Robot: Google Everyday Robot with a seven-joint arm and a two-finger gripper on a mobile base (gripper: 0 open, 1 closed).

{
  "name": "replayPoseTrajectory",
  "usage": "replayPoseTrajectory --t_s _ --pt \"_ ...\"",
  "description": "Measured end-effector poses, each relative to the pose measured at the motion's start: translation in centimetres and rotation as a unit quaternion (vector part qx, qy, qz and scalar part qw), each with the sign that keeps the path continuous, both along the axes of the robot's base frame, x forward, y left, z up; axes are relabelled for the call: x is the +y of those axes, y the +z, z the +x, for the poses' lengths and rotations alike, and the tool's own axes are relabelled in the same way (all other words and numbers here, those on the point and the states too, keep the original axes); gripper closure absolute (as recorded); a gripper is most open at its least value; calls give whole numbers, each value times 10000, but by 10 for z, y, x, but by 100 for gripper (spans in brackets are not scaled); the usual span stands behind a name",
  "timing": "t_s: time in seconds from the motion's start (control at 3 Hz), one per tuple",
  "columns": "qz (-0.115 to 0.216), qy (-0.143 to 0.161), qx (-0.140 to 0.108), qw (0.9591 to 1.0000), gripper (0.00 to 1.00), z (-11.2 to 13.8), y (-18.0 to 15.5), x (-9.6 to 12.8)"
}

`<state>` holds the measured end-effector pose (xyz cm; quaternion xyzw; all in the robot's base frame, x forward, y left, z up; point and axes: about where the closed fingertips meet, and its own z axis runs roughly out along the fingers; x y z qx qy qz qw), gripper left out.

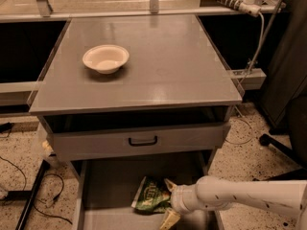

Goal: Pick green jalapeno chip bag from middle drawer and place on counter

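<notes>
Green jalapeno chip bag [149,195] is what I am watching: it lies flat on the floor of the middle drawer [103,186], toward that drawer's right half and near its front. The drawer is pulled out and open, and the green jalapeno chip bag is the only thing I can see in it; the rest of the visible floor is bare grey metal.

My claw [168,201] is inside the middle drawer too, at the bag's right edge. Its two pale fingers [169,219] are spread wide, one toward the drawer's back and one toward its front, with the bag's edge between them. I see no grip on the bag. The white arm [240,195] reaches in across the drawer's right wall.

Directly above the middle drawer sits a closed grey drawer [96,145] with a black bar handle [143,141]. Above that is the counter [163,66], and on it, over the middle drawer's left part, stands a white bowl [105,58], upright and holding nothing.
</notes>
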<state>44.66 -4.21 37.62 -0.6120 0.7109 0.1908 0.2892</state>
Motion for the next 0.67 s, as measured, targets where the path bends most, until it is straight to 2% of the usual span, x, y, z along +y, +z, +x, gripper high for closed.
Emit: replayPoseTrajectory --t_s 0.33,0.67 --pt "-3 -33 -49 10000 18 3 0 0" --pt "-2 -33 -48 10000 43 3 0 0"
